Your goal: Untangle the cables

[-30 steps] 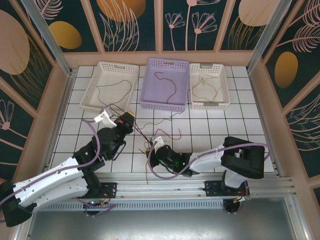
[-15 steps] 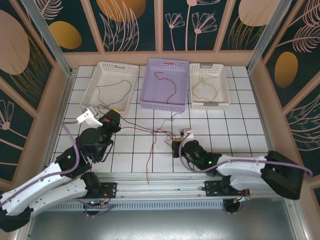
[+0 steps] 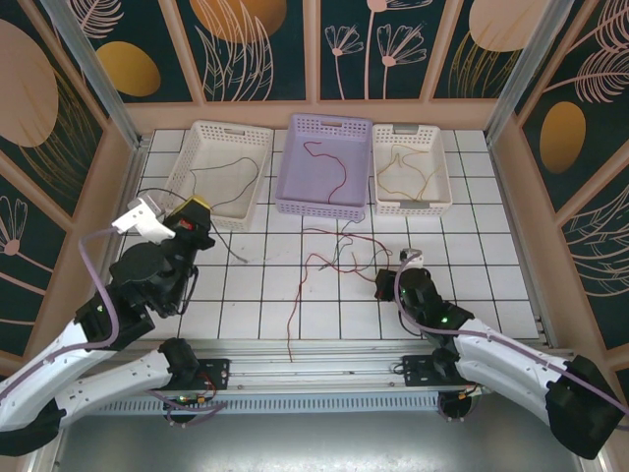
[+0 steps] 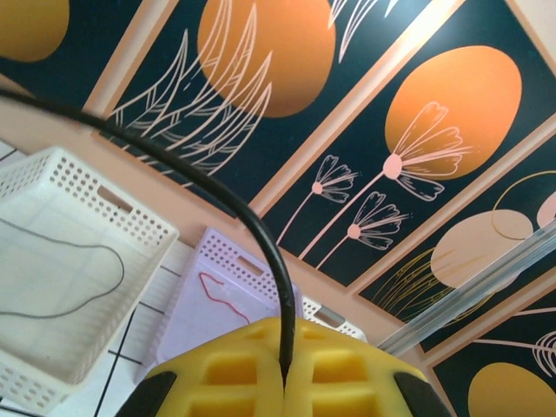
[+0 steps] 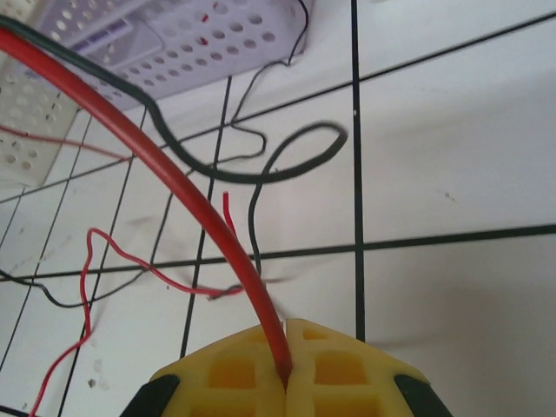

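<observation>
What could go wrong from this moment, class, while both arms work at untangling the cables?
1. The left pincer grips a black cable and the right pincer a red cable. Pulling the red one may tighten the tangle on the tiles.
2. Each cable sits at the very tip of its pincer, so it might slip out.
3. A dark cable runs close beside the red one and could snag.

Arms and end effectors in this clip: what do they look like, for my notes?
Both the left arm and right arm have white shells on the long links, black joints and a lavender hose running alongside. Each wrist carries a white bracket. The left end effector and right end effector are black behind yellow pads moulded with square recesses.
</observation>
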You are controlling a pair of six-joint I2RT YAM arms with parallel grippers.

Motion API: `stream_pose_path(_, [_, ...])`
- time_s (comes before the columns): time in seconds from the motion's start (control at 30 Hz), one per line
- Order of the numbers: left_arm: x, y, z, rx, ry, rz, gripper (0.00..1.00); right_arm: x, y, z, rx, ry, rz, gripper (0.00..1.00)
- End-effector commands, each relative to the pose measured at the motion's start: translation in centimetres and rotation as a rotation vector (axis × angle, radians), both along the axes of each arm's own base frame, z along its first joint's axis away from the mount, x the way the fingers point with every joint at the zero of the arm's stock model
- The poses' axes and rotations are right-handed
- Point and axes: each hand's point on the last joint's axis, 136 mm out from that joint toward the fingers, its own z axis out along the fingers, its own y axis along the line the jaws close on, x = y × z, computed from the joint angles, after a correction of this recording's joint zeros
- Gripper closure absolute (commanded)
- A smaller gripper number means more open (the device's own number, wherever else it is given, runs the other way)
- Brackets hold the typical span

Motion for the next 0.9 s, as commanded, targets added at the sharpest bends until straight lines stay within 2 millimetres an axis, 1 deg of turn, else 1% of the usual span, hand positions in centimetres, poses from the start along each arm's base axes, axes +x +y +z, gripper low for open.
stream_pose_path(0.0, [0.2, -0.4, 1.9, 0.1, -0.04, -0.006, 1.0, -0.5, 0.3, -0.5, 0.019, 0.029, 0.024, 1.0])
stream_pose_path(0.13, [1.0, -1.1, 3.2, 0.213, -0.087, 0.017, 1.0, -0.6, 0.6, -0.1, 0.032, 0.02, 0.045, 1.0])
stream_pose_path(0.23, [2.1, -2.5, 4.1, 0.32, -0.107, 0.02, 1.0, -0.8, 1.1, 0.3, 0.051, 0.009, 0.074, 1.0])
stream_pose_path(0.27, [2.8, -2.9, 4.3, 0.351, -0.106, 0.017, 1.0, -0.9, 1.4, 0.6, 0.062, 0.003, 0.088, 1.0])
stream_pose_path(0.33, [4.5, -3.2, 4.4, 0.354, -0.098, -0.01, 1.0, -1.0, 1.8, 1.3, 0.083, -0.016, 0.113, 1.0])
stream_pose_path(0.47, [8.4, -2.6, 4.3, 0.367, -0.07, -0.004, 1.0, -1.2, 2.1, 2.9, 0.112, -0.055, 0.138, 1.0])
stream_pose_path(0.57, [12.0, -2.5, 3.3, 0.372, -0.031, -0.029, 1.0, -1.6, 2.4, 3.8, 0.125, -0.07, 0.163, 1.0])
stream_pose_path(0.63, [14.5, -1.9, 2.2, 0.36, -0.004, -0.039, 1.0, -1.8, 2.5, 4.3, 0.132, -0.075, 0.178, 1.0])
stream_pose_path(0.7, [17.1, -0.8, 0.9, 0.345, 0.024, -0.035, 1.0, -2.1, 2.6, 4.7, 0.138, -0.085, 0.192, 1.0])
stream_pose_path(0.77, [19.5, -0.2, -0.4, 0.333, 0.047, -0.047, 1.0, -2.2, 2.7, 5.2, 0.144, -0.096, 0.199, 1.0])
stream_pose_path(0.87, [22.6, 0.0, -2.7, 0.332, 0.084, -0.069, 1.0, -2.4, 2.7, 5.7, 0.148, -0.108, 0.208, 1.0])
